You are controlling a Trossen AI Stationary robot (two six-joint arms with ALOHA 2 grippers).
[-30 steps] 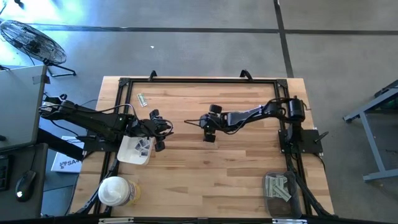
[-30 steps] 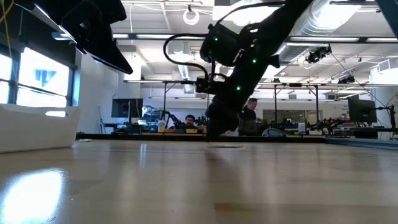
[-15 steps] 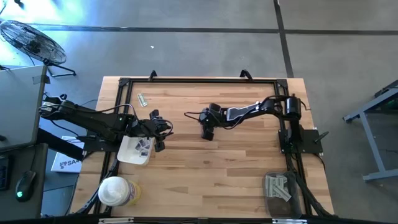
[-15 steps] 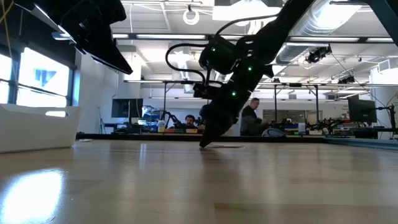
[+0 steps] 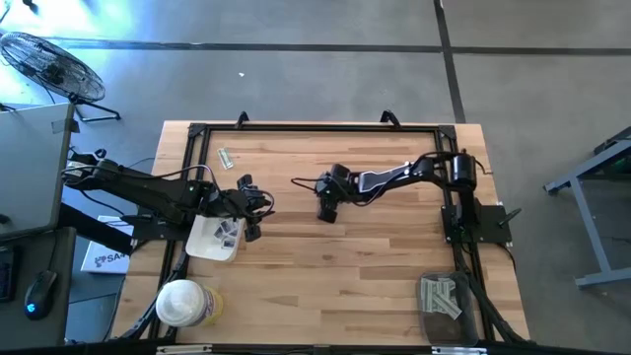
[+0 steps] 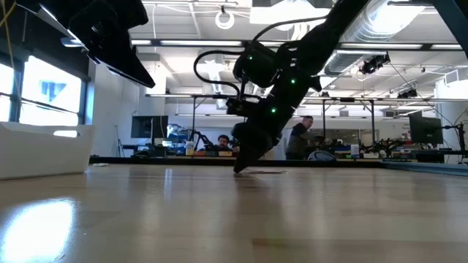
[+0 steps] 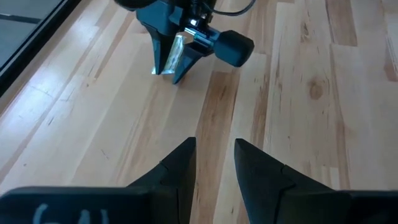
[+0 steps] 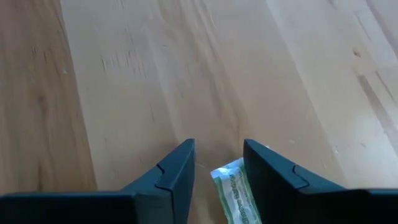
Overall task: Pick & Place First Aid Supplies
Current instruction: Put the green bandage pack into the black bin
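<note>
A narrow pale green strip (image 8: 233, 190) lies on the wooden table near its middle. My right gripper (image 8: 219, 146) slants down over it, open, its fingertips at the table (image 6: 239, 169) on either side of the strip's end. One finger (image 8: 267, 171) is close against the strip's edge; whether it touches, I cannot tell. In the left wrist view the strip (image 7: 176, 53) shows between the right gripper's fingers. My left gripper (image 7: 214, 144) hangs open and empty above the table just right of the white tray (image 5: 200, 248), which holds square white packets (image 5: 227, 233).
Another strip (image 5: 225, 156) lies near the table's far left corner. A round white-lidded tub (image 5: 182, 304) stands at the near left. A dark tray (image 5: 444, 328) with several strips sits at the near right. Bare wood stretches across the table's middle and near side.
My right gripper has sunk to the table and moved a little toward the far edge. It has turned a little, and its fingertips now stand on the wood. The left arm has kept still.
</note>
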